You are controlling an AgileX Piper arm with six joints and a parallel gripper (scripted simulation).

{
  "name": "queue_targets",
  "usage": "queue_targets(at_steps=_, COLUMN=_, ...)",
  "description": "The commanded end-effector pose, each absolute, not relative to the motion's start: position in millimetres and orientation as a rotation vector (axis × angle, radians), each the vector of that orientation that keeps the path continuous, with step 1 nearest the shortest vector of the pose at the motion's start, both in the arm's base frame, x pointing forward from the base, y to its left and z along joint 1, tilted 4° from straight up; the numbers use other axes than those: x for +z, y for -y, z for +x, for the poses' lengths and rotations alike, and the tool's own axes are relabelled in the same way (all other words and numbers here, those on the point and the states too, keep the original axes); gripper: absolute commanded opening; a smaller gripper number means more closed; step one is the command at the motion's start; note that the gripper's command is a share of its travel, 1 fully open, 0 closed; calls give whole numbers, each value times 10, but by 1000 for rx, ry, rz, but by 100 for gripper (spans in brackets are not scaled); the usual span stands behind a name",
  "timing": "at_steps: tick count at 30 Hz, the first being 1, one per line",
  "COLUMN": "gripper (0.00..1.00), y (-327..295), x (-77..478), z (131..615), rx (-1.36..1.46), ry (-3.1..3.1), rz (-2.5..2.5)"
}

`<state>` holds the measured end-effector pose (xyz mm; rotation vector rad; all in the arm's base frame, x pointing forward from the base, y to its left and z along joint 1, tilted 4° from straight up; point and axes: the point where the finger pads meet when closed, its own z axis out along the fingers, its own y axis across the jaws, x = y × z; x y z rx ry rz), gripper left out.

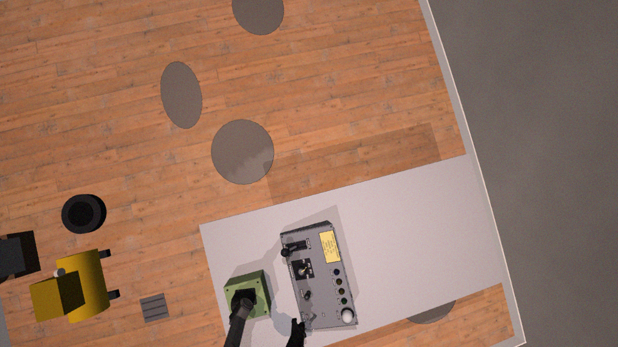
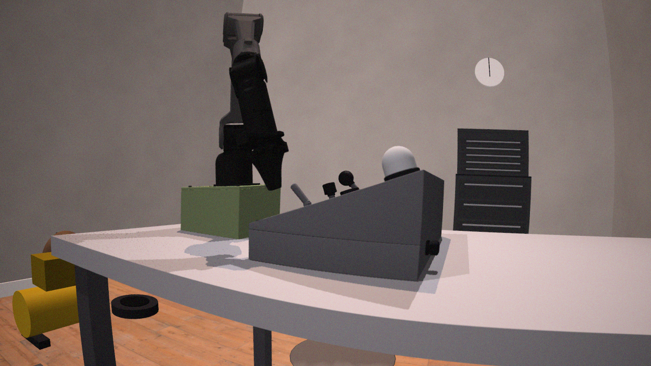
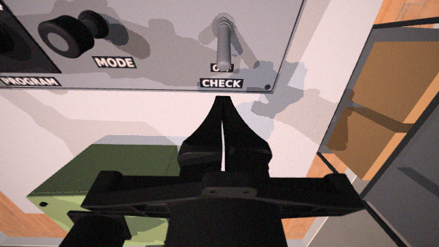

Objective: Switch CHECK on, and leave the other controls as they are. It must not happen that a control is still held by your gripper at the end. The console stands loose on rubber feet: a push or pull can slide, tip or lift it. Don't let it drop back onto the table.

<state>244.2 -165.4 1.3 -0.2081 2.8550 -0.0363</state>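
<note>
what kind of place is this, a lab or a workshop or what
Most likely a workshop or test room. A grey control console with labelled switches sits on a white table beside the arm's green base block, a black drawer cabinet stands at the wall, and yellow machinery sits on the plank floor.

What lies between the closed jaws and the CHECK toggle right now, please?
In the wrist view, only a strip of bare white table, the console's front edge and the CHECK label separate the shut gripper from the toggle.
</note>
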Motion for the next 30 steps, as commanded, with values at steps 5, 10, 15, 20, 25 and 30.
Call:
queue_targets(at_steps=5, gripper=0, y=1653, x=-40, z=2460, rx=-37, ry=-2854, rz=-209)
queue_targets(at_steps=10, gripper=0, y=1654, x=-55, z=2464, rx=-37, ry=-2854, rz=-209)
queue_targets(at_steps=15, gripper=0, y=1654, x=-57, z=2464, rx=-37, ry=-2854, rz=-209)
queue_targets(at_steps=20, gripper=0, y=1654, x=-57, z=2464, rx=-37, ry=-2854, rz=-209)
queue_targets(at_steps=25, gripper=0, y=1654, x=-57, z=2464, rx=-37, ry=-2854, rz=-209)
queue_targets(at_steps=30, gripper=0, y=1654, x=-57, z=2464, rx=-37, ry=-2854, rz=-209)
